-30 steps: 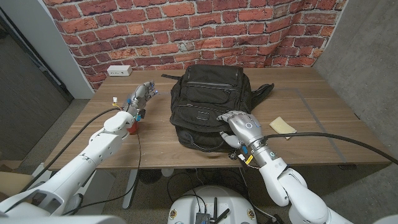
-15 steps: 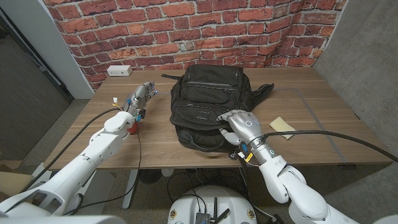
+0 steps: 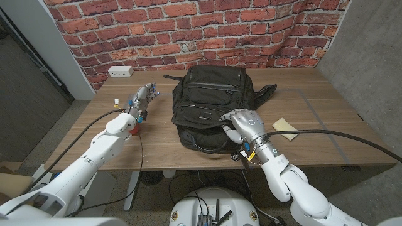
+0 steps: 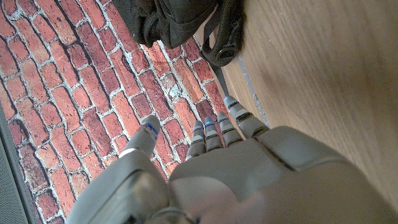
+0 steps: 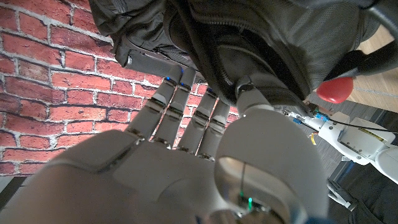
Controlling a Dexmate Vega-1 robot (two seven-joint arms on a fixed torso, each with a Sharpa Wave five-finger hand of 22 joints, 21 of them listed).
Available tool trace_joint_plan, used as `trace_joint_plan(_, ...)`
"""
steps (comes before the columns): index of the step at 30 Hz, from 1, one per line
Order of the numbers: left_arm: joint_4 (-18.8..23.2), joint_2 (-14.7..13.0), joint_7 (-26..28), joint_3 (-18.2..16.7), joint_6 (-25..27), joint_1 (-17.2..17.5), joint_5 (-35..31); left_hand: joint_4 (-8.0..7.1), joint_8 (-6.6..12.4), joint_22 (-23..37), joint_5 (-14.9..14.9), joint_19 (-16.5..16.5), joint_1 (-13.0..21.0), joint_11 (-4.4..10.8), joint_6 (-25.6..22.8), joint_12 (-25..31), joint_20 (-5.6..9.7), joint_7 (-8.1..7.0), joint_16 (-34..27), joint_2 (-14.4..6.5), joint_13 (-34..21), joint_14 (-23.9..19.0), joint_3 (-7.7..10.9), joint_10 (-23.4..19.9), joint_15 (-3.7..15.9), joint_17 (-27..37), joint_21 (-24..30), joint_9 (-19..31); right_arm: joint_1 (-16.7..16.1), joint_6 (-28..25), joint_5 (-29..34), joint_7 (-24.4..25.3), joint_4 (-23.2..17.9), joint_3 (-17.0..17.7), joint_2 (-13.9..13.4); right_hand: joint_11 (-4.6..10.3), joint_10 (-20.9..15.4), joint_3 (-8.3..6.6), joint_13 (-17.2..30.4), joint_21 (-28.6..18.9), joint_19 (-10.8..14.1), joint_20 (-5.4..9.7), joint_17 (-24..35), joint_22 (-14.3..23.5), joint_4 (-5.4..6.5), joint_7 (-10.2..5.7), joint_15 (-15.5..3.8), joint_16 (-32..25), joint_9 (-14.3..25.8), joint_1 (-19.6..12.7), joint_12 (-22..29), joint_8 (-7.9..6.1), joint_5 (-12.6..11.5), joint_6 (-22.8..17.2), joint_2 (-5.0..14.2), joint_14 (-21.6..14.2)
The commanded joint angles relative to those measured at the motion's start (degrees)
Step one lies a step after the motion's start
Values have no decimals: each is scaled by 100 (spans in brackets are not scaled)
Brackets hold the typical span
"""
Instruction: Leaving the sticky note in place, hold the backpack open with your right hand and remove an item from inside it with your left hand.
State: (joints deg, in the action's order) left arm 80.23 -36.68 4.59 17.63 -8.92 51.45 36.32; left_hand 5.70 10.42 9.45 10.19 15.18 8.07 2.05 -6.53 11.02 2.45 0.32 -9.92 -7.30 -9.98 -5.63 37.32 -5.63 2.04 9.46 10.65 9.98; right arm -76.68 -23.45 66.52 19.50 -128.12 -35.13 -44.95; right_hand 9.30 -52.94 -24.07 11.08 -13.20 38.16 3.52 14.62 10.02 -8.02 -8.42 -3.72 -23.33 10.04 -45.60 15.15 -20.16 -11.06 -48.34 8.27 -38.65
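Counting one backpack [image 3: 210, 103], one sticky note [image 3: 284, 127]

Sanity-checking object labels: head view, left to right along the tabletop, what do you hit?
White power strip at the far left corner → left hand, with a red object beside its wrist → black backpack, right hand resting on its near right side → yellow sticky note.
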Motion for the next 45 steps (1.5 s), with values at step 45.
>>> trace_joint_plan(45, 286, -2, 214, -11, -2, 45, -127, 29, 15, 31, 0, 42, -64, -25, -79, -12, 261, -9, -9, -140, -13, -29, 83, -42, 18, 15, 30, 13, 298, 85, -1299, -199, -365, 564, 72, 6, -946, -285, 30, -106, 277, 745, 61, 46, -152, 72, -966, 62, 36, -228, 92, -52, -55, -876, 135, -462)
